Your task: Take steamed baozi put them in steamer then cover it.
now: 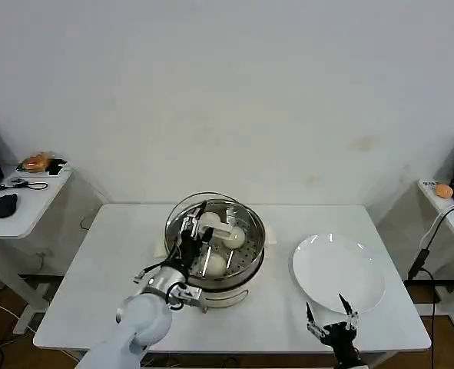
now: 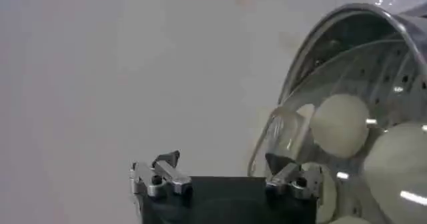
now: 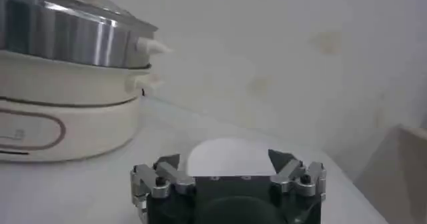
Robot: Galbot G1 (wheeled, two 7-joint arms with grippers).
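Right now we see the steamer (image 1: pixel 225 270) standing near the middle of the white tabletop (image 1: pixel 96 269), with the steamed baozi (image 1: pixel 216 264) resting on its perforated floor; we can make out about three buns through the glass. The cover (image 1: pixel 246 223) lies over the steamer's top, and in the left wrist view its rim looks tilted rather than seated flat. Our left claw (image 1: pixel 192 234) reaches in over the near-left rim of the steamer by the lid's pale handle; in the left wrist view its fingers (image 2: pixel 288 173) stand spread apart with nothing between them. Our right claw (image 1: pixel 330 317) waits low at the front edge of the tabletop, just in front of the flat white plate (image 1: pixel 339 270), fingers splayed wide and holding nothing.
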